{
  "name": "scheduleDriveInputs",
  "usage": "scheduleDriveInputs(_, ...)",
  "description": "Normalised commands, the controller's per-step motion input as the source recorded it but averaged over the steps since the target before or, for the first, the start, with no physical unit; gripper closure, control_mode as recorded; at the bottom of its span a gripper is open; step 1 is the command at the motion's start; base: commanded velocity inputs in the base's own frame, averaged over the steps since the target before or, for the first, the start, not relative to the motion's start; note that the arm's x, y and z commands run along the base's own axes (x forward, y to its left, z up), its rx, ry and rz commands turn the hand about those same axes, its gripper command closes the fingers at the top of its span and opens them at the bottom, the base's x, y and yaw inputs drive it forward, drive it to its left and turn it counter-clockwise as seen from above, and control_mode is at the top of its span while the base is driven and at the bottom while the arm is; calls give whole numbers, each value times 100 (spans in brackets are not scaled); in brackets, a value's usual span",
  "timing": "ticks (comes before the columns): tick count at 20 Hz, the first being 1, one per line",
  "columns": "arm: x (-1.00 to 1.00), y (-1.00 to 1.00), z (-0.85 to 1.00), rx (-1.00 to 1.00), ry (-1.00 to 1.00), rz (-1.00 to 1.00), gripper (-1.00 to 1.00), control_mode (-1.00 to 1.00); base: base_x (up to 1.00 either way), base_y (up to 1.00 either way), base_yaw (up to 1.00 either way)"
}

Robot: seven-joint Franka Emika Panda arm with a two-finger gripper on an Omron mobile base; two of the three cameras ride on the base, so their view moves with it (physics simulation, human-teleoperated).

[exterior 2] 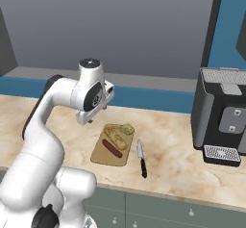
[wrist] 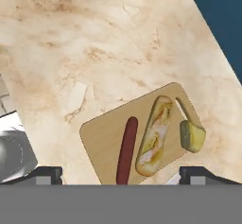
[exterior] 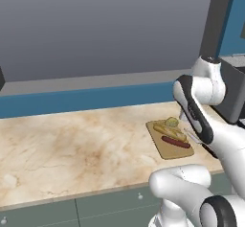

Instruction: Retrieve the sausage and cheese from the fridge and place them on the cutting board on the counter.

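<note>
The cutting board [exterior 2: 112,149] lies flat on the counter [exterior: 72,144], about midway between its front and back edges, with three items resting on it. The sausage [wrist: 126,150] lies diagonally across the board. A pale yellowish bread roll [wrist: 154,135] lies just beside the sausage, roughly parallel to it. The cheese [wrist: 192,136] sits at the board's handle end, next to the roll's far side; whether it touches the roll cannot be told. A dark-handled knife [exterior 2: 141,158] lies on the counter just beside the board, on the side toward a coffee machine [exterior 2: 223,116] that stands well apart near the wall. The end effector [wrist: 121,176] hangs above the board with its fingertips [wrist: 47,174] spread wide apart, gripping nothing; the sausage and roll appear between them in the hand view. The arm's wrist is bent over the board's rear edge.
</note>
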Motion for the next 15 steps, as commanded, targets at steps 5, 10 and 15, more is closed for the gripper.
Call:
scheduleDriveInputs(5, -100, 0, 95, 0, -35, 2, -100, -100, 0, 0, 0)
scheduleDriveInputs(10, -100, 1, 82, 0, -42, 1, -100, -100, 0, 0, 0)
scheduleDriveInputs(15, -100, 36, 37, -3, -31, 0, -100, -100, 0, 0, 0)
